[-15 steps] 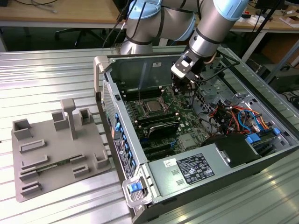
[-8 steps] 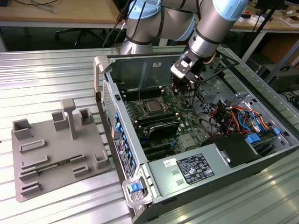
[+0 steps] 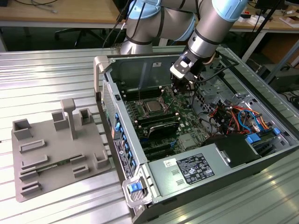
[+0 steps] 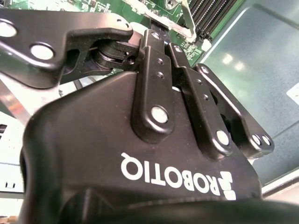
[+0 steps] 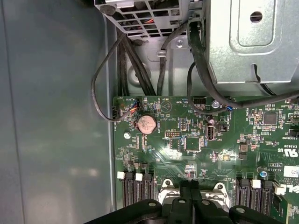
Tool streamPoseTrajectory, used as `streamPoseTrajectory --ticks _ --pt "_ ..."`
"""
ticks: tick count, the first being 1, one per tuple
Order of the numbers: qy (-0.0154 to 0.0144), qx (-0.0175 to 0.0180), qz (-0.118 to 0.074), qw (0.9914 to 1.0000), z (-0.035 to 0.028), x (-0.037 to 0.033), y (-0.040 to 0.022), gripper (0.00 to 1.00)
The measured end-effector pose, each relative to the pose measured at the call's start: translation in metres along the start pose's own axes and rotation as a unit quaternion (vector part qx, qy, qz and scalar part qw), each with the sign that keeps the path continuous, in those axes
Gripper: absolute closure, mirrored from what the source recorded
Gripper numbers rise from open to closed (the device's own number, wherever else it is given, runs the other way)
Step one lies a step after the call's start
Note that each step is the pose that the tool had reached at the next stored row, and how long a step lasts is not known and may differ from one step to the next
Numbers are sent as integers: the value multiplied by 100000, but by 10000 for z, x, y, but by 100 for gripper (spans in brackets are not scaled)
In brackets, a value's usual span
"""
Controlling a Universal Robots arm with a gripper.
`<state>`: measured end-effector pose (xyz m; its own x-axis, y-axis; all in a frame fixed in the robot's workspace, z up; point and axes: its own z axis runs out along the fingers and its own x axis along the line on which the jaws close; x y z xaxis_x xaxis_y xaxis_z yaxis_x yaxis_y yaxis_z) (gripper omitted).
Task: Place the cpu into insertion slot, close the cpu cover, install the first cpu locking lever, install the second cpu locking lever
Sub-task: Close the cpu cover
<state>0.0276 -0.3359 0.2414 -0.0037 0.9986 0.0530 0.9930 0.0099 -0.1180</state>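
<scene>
In the exterior view the cpu (image 3: 152,107), a silver-grey square, lies in the insertion slot (image 3: 144,101) on the green board inside the open computer case. A silver frame, the cpu cover (image 3: 159,112), rims it; I cannot tell whether it is fully down. My gripper (image 3: 179,91) hangs just to the exterior view's right of the slot, low over the board. Both wrist views show its black fingers (image 5: 185,187) pressed together with nothing seen between them. Silver socket metal (image 5: 169,190) lies on either side of the fingertips (image 4: 154,35). A thin silver lever (image 4: 185,18) runs close beside them.
Black memory slots (image 5: 136,189) flank the socket. Cable bundles (image 5: 140,74) and a metal drive cage (image 5: 243,42) stand beyond the board. Coloured wires (image 3: 236,116) and the power supply (image 3: 187,170) fill the case's right. A grey fixture plate (image 3: 56,149) lies on the table at the exterior view's left.
</scene>
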Motion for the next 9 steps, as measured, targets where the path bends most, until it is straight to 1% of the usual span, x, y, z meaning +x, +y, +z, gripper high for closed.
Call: streamPoseTrajectory --ticks 7,9 --pt "1 1 13 100000 14 -1 -7 89" --pt "4 2 9 100000 19 0 -21 89"
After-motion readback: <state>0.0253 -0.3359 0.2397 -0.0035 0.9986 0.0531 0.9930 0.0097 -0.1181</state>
